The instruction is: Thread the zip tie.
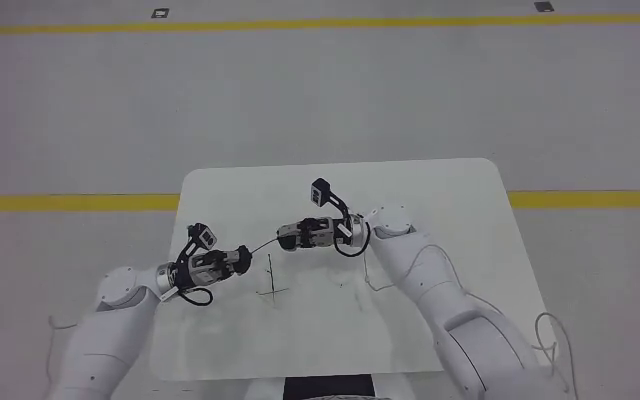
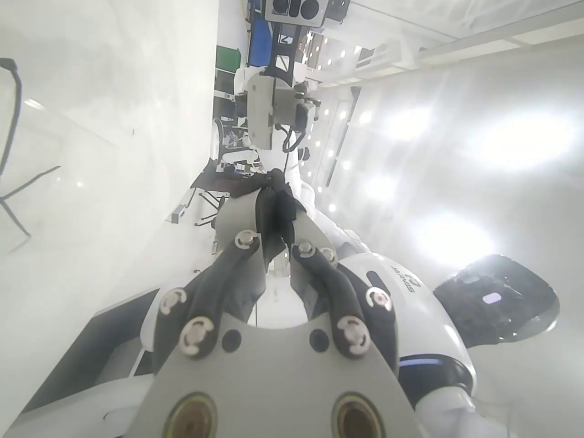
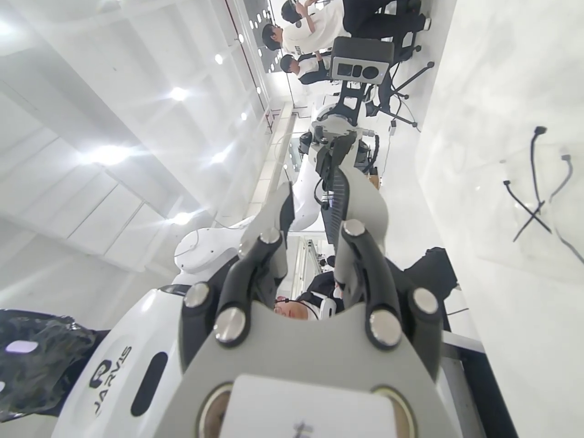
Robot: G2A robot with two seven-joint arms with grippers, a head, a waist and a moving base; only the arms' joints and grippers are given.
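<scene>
A thin black zip tie [image 1: 263, 245] spans the gap between the two arms above the white table [image 1: 440, 200]. My left gripper [image 1: 245, 257] is at its lower-left end. In the left wrist view this gripper [image 2: 273, 186] is shut, with the black tie pinched at the fingertips. My right gripper [image 1: 283, 239] faces it from the right, at the tie's other end. In the right wrist view the right gripper [image 3: 312, 179] is open, with a gap between its fingers [image 3: 360, 211]. I see nothing clamped there. The left arm's gripper [image 3: 335, 148] is straight ahead.
Several spare black zip ties [image 1: 270, 283] lie crossed on the table just below the grippers. The same spare ties [image 3: 534, 202] are in the right wrist view. The rest of the tabletop around them is bare white, with edges well away from both grippers.
</scene>
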